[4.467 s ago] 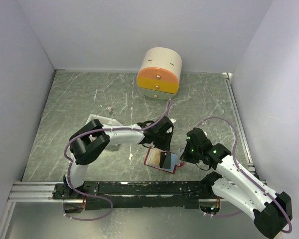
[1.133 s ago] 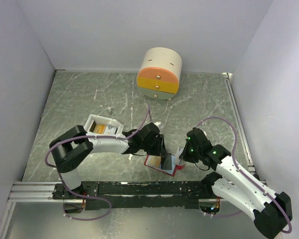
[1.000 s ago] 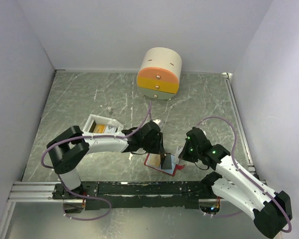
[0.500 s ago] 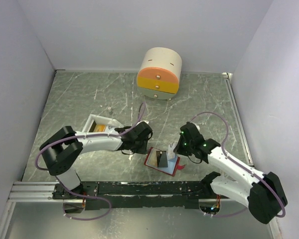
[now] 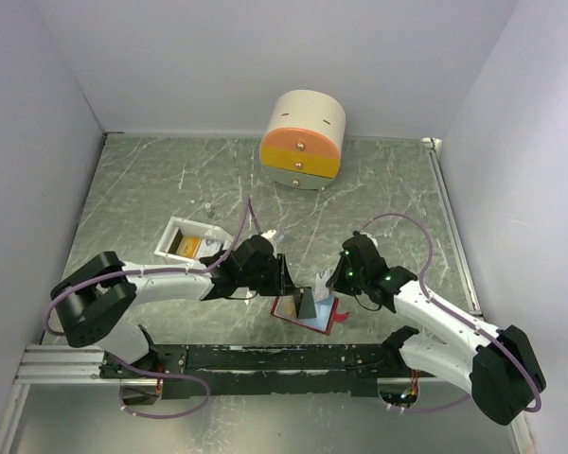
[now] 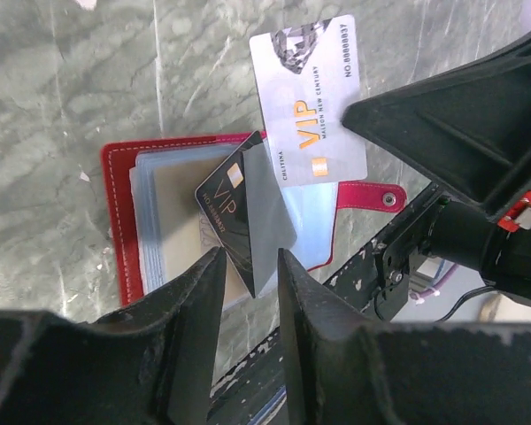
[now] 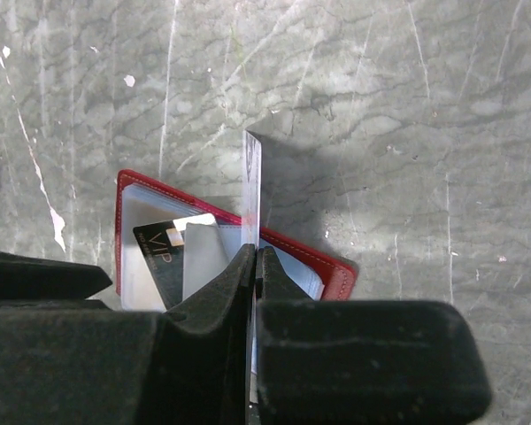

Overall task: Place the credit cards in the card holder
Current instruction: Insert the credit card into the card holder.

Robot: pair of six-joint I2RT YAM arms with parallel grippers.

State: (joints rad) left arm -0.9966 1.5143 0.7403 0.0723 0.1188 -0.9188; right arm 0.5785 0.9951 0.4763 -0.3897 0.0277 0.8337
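The red card holder (image 6: 119,221) (image 5: 293,319) (image 7: 334,271) lies open on the table in front of the arm bases. A black credit card (image 6: 230,208) (image 7: 159,250) sticks slantwise out of one of its pale sleeves. My left gripper (image 6: 250,257) (image 5: 284,278) hovers over the holder's left part, partly open, with the black card at its fingertips. My right gripper (image 7: 255,252) (image 5: 334,280) is shut on a silver credit card (image 6: 310,102) (image 7: 252,177), held upright over the holder's right half.
A white tray (image 5: 170,234) with an orange card (image 5: 183,246) in it sits left of the left gripper. The round cream-and-orange drawer box (image 5: 303,139) stands at the back. A black rail (image 5: 265,357) runs along the near edge.
My left gripper has moved up and a little to the left, leaving the black card in the sleeve. My right gripper has moved left over the holder with the silver card.
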